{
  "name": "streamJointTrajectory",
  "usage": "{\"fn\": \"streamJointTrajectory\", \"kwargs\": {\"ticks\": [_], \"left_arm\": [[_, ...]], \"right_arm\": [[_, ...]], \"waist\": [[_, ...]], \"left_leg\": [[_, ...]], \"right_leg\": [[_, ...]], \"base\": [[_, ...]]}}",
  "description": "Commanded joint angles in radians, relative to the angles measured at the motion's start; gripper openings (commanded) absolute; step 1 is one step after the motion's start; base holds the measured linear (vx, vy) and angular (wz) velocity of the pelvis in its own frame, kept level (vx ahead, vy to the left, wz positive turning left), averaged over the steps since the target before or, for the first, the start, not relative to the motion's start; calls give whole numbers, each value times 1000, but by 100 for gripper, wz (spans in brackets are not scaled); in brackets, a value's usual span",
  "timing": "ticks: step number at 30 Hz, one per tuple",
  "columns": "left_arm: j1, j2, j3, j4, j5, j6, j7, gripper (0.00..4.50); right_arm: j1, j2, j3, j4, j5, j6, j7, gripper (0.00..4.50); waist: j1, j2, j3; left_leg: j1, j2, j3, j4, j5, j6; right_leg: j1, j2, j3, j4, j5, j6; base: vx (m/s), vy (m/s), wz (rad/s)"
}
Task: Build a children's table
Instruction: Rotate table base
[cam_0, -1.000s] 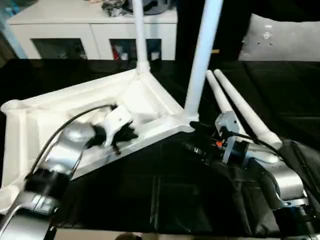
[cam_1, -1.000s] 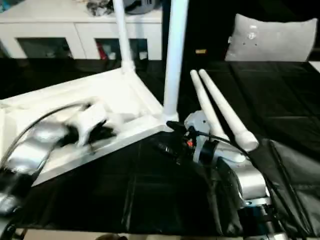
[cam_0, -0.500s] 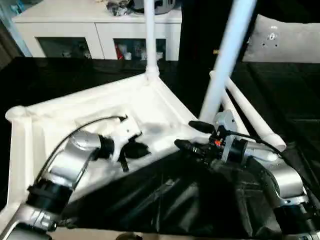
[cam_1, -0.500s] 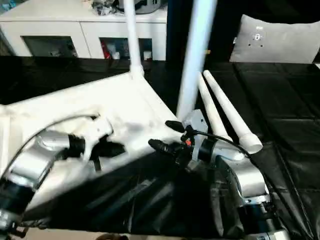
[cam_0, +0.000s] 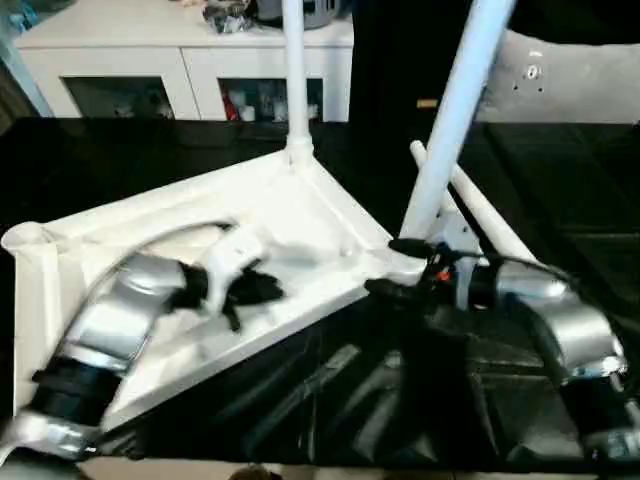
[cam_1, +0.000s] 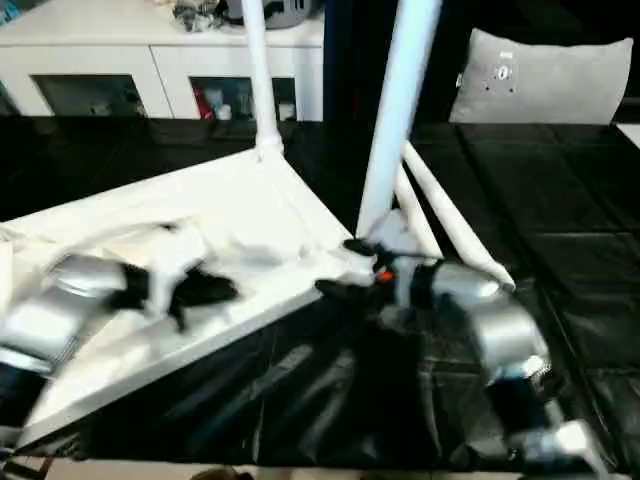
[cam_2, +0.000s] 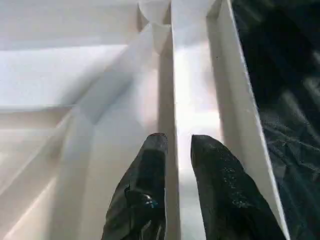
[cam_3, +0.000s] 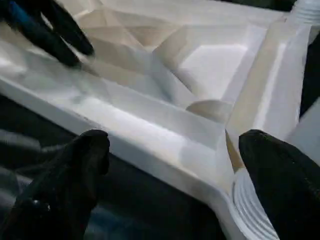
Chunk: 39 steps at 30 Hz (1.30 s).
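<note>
White tabletop (cam_0: 300, 215) lies flat, left end effector (cam_2: 172, 150) pinching its rib, right end effector (cam_3: 170, 165) wide open at the corner, so two legs still wait.

tabletop (cam_0: 300, 215): plain white, ribbed underside
2 upright legs (cam_0: 294, 75): white
2 loose legs (cam_1: 450, 225): white
left gripper (cam_2: 176, 150): glossy black fingers
right gripper (cam_0: 395, 268): black, small orange-red spot
forearms (cam_0: 125, 315): silver
work surface (cam_0: 570, 190): black
cushion (cam_1: 545, 80): grey
cabinet (cam_0: 130, 50): white

Smooth white plastic tabletop (cam_0: 300, 215) lies on glossy black sheeting (cam_0: 330, 400).
</note>
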Motion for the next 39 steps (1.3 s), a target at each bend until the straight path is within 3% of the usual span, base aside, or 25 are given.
{"fn": "streamJointTrajectory", "kwargs": {"ticks": [1, 3, 4, 5, 8, 9, 13, 16, 17, 20, 22, 24, 26, 27, 31, 34, 39], "left_arm": [[9, 11, 8, -25, -14, 10, -12, 103], [20, 22, 16, -46, -38, 16, -23, 103], [28, 28, 18, -66, -48, 22, -29, 103], [34, 31, 21, -85, -54, 27, -34, 103], [41, 28, 20, -108, -64, 34, -38, 103], [44, 26, 19, -120, -70, 42, -35, 103], [43, 27, 19, -117, -64, 43, -20, 103], [32, 27, 42, -86, -40, 44, 51, 103], [19, 19, 61, -64, -19, 52, 102, 103], [7, 15, 80, -46, 8, 70, 164, 103], [3, 27, 88, -39, 42, 97, 221, 103], [8, 42, 85, -41, 69, 114, 251, 103], [10, 45, 84, -41, 75, 119, 258, 103], [14, 65, 77, -39, 106, 134, 290, 103], [11, 94, 80, -4, 167, 151, 369, 103], [-6, 125, 48, 75, 222, 131, 403, 103], [-16, 146, 8, 124, 259, 123, 410, 103]], "right_arm": [[-24, -4, -5, 29, -15, -22, 11, 450], [-83, 2, -4, 129, -32, -74, 8, 450], [-145, 21, -11, 231, -56, -136, -35, 450], [-210, 46, -21, 336, -86, -208, -105, 450], [-275, 87, -41, 440, -101, -262, -202, 450], [-303, 107, -41, 498, -124, -320, -263, 450], [-319, 136, -33, 558, -157, -389, -349, 450], [-329, 179, -61, 605, -125, -460, -323, 450], [-309, 195, -76, 561, -91, -439, -288, 450], [-276, 208, -81, 500, -60, -396, -244, 450], [-209, 213, -54, 390, -42, -329, -214, 450], [-156, 211, -27, 308, -34, -278, -201, 450], [-144, 210, -21, 293, -33, -270, -199, 450], [-102, 207, 1, 236, -40, -235, -201, 450], [-14, 185, 39, 103, -62, -115, -199, 450], [58, 156, 88, -15, -92, 15, -207, 450], [58, 171, 92, -18, -121, 67, -271, 450]], "waist": [[0, -17, -66], [0, -14, -67], [-1, -21, -68], [-4, -18, -66], [-5, -21, -60], [-4, -19, -62], [-2, -21, -64], [-6, -21, -67], [-7, -11, -68], [-7, -15, -71], [-5, -12, -70], [-1, -15, -69], [-2, -14, -69], [-2, -9, -65], [-3, -8, -63], [-2, -3, -62], [-2, 5, -65]], "left_leg": [[15, 45, -12, -69, -173, 55], [16, 45, -13, -69, -184, 51], [18, 45, -12, -69, -192, 45], [14, 45, -14, -70, -211, 33], [19, 43, -12, -70, -252, 12], [22, 44, -12, -70, -256, 4], [17, 43, -12, -71, -236, 7], [13, 42, -11, -68, -222, 19], [14, 42, -13, -68, -226, 23], [13, 43, -13, -66, -193, 41], [14, 44, -13, -67, -181, 50], [15, 44, -14, -68, -178, 51], [14, 43, -14, -70, -193, 47], [16, 44, -14, -73, -230, 30], [20, 43, -19, -77, -280, 8], [20, 40, -20, -78, -288, -2], [22, 43, -24, -80, -312, -22]], "right_leg": [[50, -54, 41, -63, -244, -226], [47, -55, 40, -61, -256, -232], [45, -56, 39, -61, -266, -236], [45, -61, 38, -62, -296, -243], [39, -55, 41, -66, -343, -227], [37, -57, 42, -64, -349, -224], [40, -53, 42, -58, -301, -222], [45, -50, 41, -52, -245, -233], [46, -49, 42, -50, -235, -234], [50, -46, 40, -46, -183, -238], [50, -44, 41, -47, -165, -238], [50, -43, 41, -49, -170, -228], [49, -45, 40, -51, -195, -229], [45, -45, 41, -59, -245, -221], [42, -46, 41, -64, -320, -185], [40, -42, 43, -70, -321, -164], [36, -48, 42, -65, -289, -185]], "base": [[0, 0, 0], [0, 0, 0], [0, 0, 0], [0, 0, 0], [0, 0, 0], [0, 0, 0], [0, 0, 0], [0, 0, 0], [0, 0, 0], [0, 0, 0], [0, 0, 0], [0, 0, 0], [0, 0, 0], [0, 0, 0], [0, 0, 0], [0, 0, 0], [0, 0, 0]]}}
